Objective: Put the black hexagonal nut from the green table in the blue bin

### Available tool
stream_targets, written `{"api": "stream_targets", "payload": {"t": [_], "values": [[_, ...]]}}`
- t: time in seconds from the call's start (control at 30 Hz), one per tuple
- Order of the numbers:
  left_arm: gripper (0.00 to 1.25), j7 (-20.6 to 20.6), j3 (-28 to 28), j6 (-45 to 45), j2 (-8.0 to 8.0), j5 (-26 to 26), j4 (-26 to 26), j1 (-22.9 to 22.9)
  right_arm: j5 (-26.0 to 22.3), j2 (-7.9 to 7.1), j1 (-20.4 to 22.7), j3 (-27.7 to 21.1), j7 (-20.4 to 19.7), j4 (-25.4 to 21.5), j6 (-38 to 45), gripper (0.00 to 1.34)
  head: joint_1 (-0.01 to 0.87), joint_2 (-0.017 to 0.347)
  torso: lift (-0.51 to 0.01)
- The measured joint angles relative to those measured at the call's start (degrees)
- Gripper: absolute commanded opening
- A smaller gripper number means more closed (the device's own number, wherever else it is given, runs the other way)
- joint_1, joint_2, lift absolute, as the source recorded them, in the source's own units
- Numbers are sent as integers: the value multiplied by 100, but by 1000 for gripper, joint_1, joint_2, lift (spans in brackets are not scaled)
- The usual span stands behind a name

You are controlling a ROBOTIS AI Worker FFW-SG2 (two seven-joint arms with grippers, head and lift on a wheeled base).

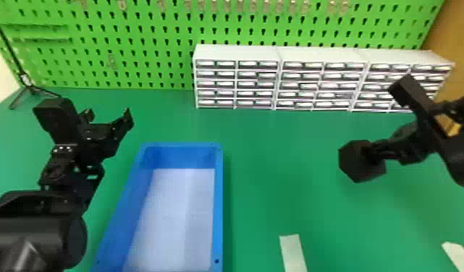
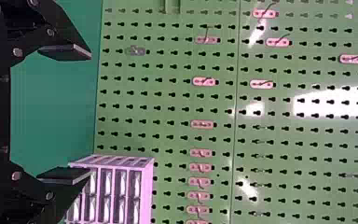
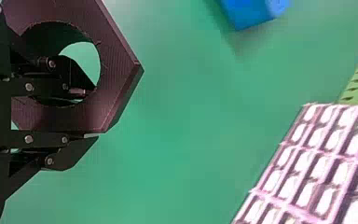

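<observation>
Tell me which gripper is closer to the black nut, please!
Right. The right gripper holds the black nut by its side, while the left gripper is away beyond the left side of the blue bin.

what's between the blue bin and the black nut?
Head view: bare green table under the stretch from blue bin to black nut, nothing else. The pale strip lies nearer the robot, off that line.
</observation>
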Motion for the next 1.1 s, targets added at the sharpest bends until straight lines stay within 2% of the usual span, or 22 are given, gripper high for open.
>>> {"api": "stream_targets", "payload": {"t": [0.13,0.33,0.53,0.83,1.1], "values": [[873,6,-5,3,0,-8,0,-7,-519,100,-160,99,-259,-14,9,321,686,28,-96],[873,31,-25,4,0,-19,1,-16,-1254,343,-463,320,-648,-30,-28,321,686,28,-96],[873,45,-52,4,0,-31,14,-24,-1728,572,-797,798,-1011,-29,-91,321,686,28,-96],[873,44,-65,4,0,-53,31,-34,-2517,921,-1053,1345,-1605,89,-327,321,686,28,-96],[873,44,-36,12,0,-61,35,-56,-3465,1299,-1239,1968,-2253,352,-766,321,686,28,-96]]}}
